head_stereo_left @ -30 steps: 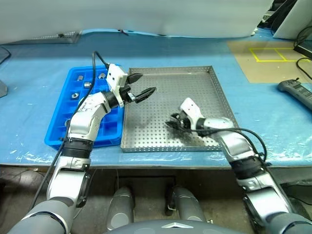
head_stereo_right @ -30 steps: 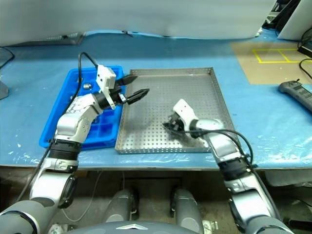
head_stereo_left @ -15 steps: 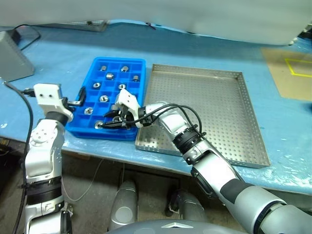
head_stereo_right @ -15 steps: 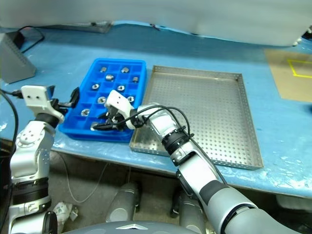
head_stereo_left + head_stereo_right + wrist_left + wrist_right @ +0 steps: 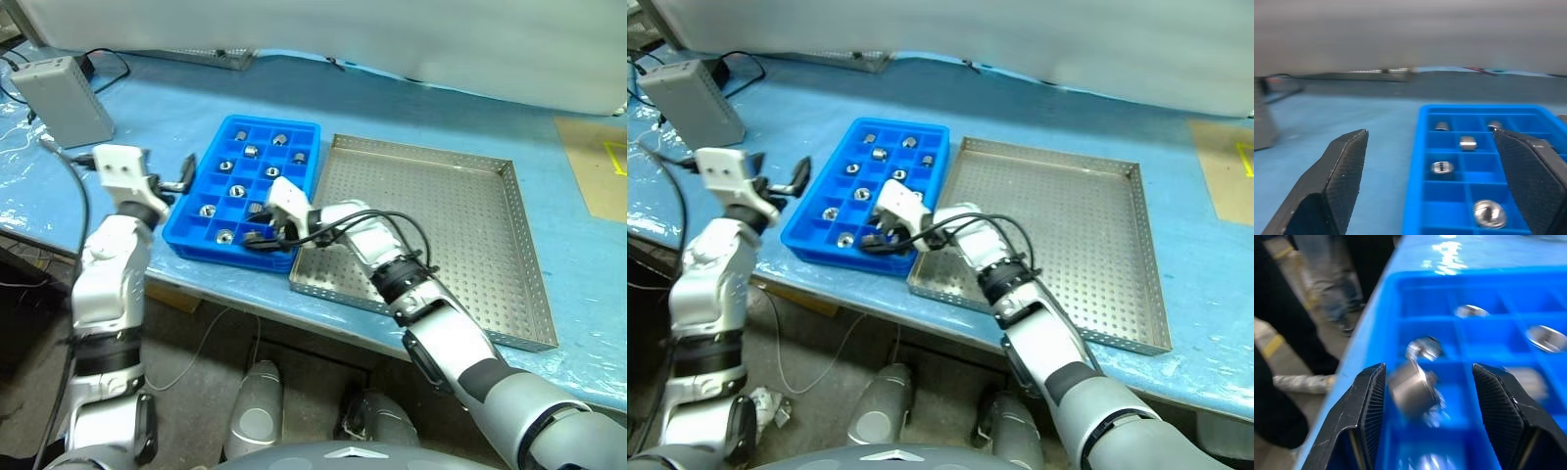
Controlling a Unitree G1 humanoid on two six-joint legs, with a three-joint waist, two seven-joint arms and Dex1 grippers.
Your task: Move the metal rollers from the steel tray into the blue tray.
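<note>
Head views: the right gripper (image 5: pixel 263 235) reaches over the near edge of the blue tray (image 5: pixel 192 233), the spot for a drop; the steel tray (image 5: pixel 441 245), just beside, looks emptied.
Left wrist view: the left gripper (image 5: pixel 1444 176) stands wide and empty beside the blue tray, apparently clearing room.
Right wrist view: right jaws parted, one of the metal rollers (image 5: pixel 1411 387) loose between them above a blue-tray compartment, judged mid-release; others already sit in cells.

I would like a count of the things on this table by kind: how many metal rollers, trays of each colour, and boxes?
metal rollers: at least 11 (10 or more in the compartments, 1 between the jaws of the right gripper)
blue tray: 1
steel tray: 1, with no roller visible in it
grey box: 1
Total: at least 14
</note>
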